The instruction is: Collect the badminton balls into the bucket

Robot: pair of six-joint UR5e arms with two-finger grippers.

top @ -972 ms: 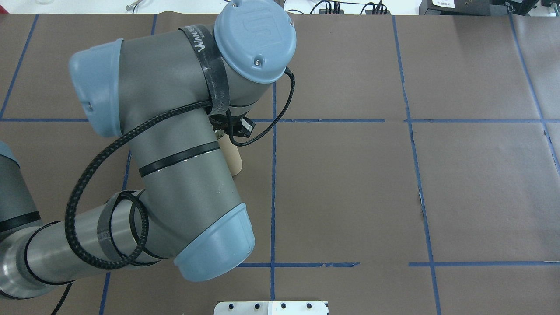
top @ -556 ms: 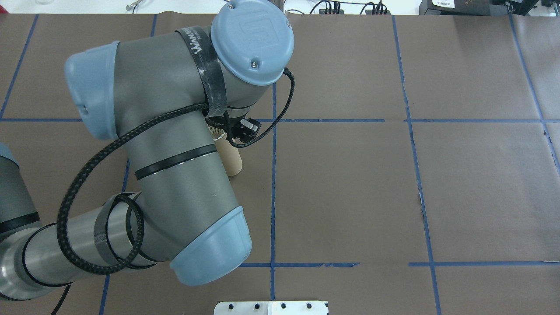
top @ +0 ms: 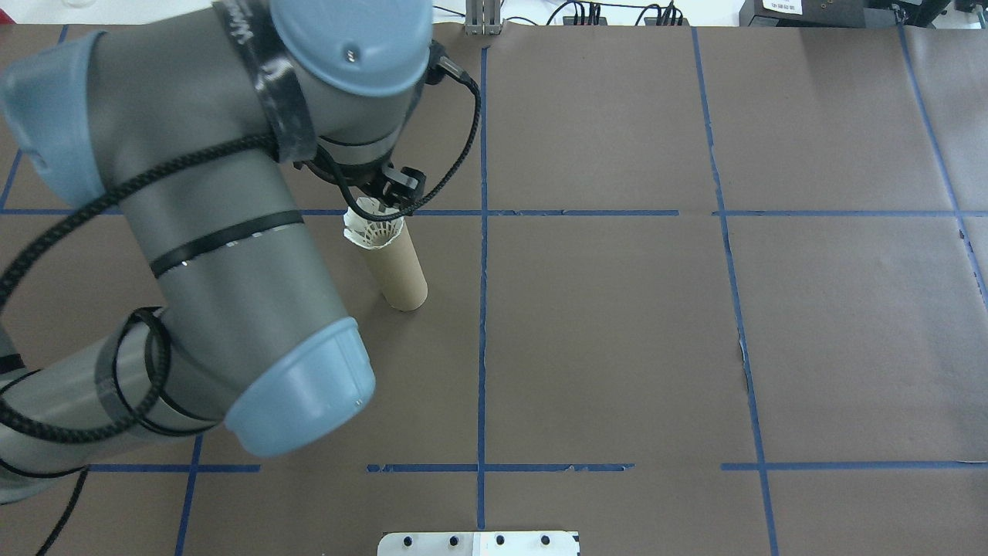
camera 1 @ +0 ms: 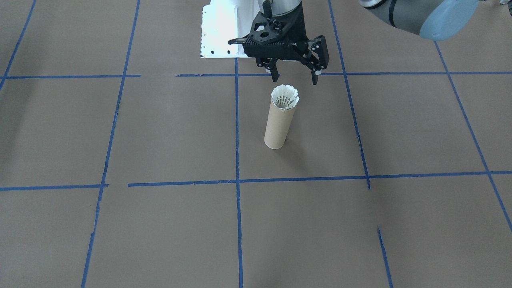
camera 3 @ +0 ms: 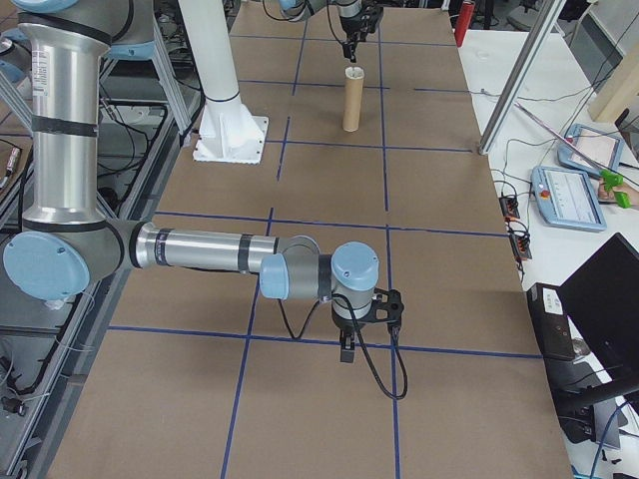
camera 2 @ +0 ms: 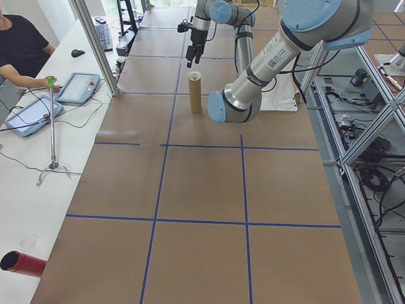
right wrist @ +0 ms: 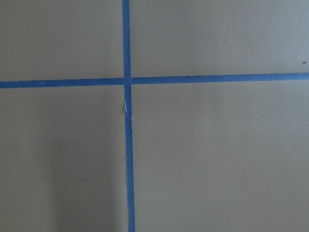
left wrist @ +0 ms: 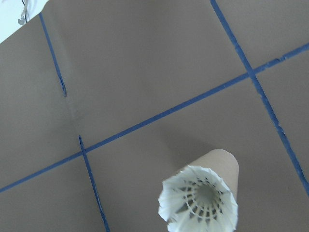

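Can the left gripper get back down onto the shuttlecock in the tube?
Probably yes: the left gripper hangs open above the white feather shuttlecock seated in the brown cardboard tube, nothing between.

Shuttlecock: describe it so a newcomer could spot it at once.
On the brown table, find the upright cardboard tube below the left pincer. The shuttlecock sits in its mouth: a white feather skirt flaring above the rim.
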